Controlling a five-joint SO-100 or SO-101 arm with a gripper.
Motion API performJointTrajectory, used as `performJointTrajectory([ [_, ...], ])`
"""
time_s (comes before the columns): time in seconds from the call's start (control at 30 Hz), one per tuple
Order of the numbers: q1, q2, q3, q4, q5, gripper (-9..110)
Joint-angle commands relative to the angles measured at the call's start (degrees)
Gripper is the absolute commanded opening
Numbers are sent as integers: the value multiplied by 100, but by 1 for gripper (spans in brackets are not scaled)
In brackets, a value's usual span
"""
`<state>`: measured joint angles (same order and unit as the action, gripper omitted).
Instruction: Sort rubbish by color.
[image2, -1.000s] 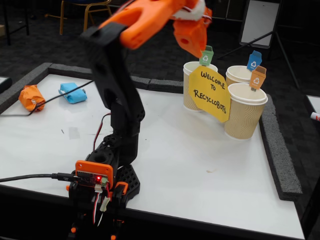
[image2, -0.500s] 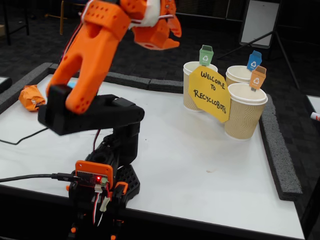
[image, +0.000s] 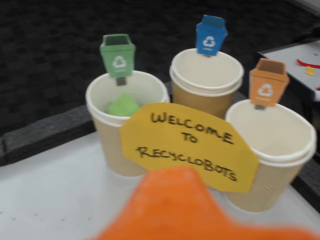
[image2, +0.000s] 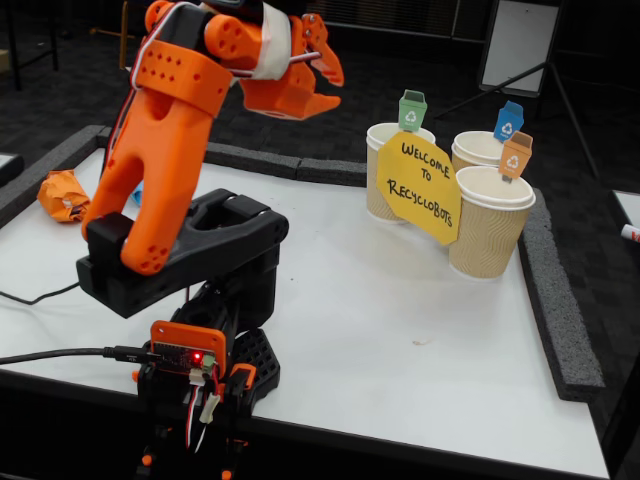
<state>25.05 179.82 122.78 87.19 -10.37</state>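
Inside the green-tagged cup (image: 127, 125) lies the green wad (image: 123, 105); orange wad (image2: 62, 194) on bench (image2: 400, 330); pincer (image2: 322, 85) raised, released, empty.

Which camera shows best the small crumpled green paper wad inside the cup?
The wrist view: it looks down into the tan paper cup with the green bin tag, showing the green paper wad inside. The fixed view shows only that cup's outside; the wad is hidden.

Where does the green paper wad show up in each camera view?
Wrist view: green paper wad lies inside the left cup, under the green bin tag.
Fixed view: not visible; that cup's inside is hidden.
Shared landmark: yellow welcome sign.
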Motion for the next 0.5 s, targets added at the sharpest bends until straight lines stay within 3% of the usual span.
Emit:
performJointTrajectory([
  [0.0,-439,18,-97,-62,-53,0],
  [0.47,-2725,9,343,-237,-105,0],
])
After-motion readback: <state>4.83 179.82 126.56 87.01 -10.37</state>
